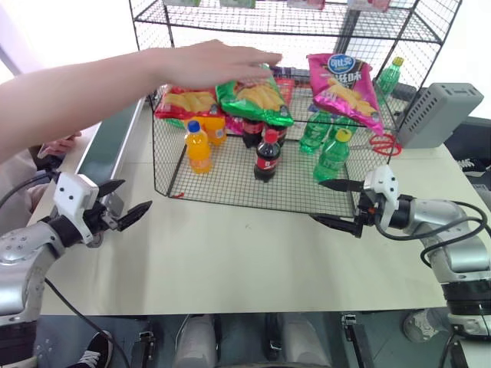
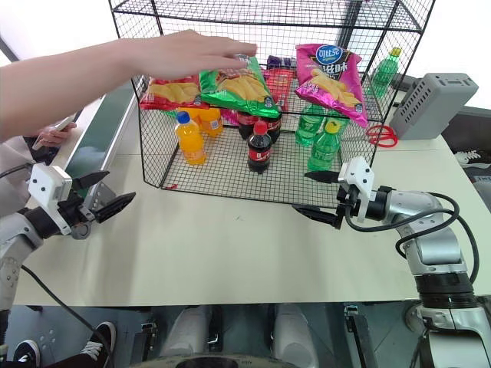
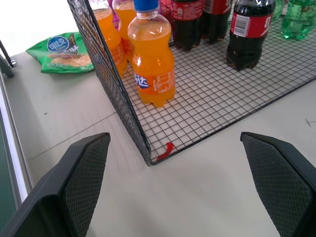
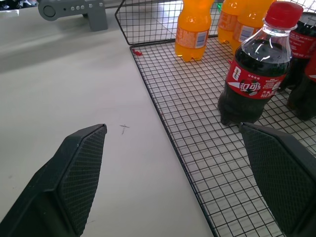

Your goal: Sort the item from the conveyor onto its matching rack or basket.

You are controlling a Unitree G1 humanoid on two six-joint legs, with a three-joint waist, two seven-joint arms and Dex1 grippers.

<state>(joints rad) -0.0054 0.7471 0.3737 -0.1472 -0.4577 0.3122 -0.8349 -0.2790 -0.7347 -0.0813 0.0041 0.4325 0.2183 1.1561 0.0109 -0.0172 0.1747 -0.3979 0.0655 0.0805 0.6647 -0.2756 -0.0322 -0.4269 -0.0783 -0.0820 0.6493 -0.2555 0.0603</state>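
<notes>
Tools: L & R wide, empty | rack front edge between | table bare nr them

Pale beige matte tabletop under bright, even light, marked near the middle with a small pencilled cross. Beyond its far edge, washed-out white brightness. Below the near edge, grey floor.

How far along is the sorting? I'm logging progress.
Not begun, it seems: the conveyor is empty, and the pink crisp bag already lies on the rack, on a tier beside the green bag under a person's hand. In hand: nothing; left gripper and right gripper hang open. Left: the whole sorting, once an item is on the conveyor.
</notes>
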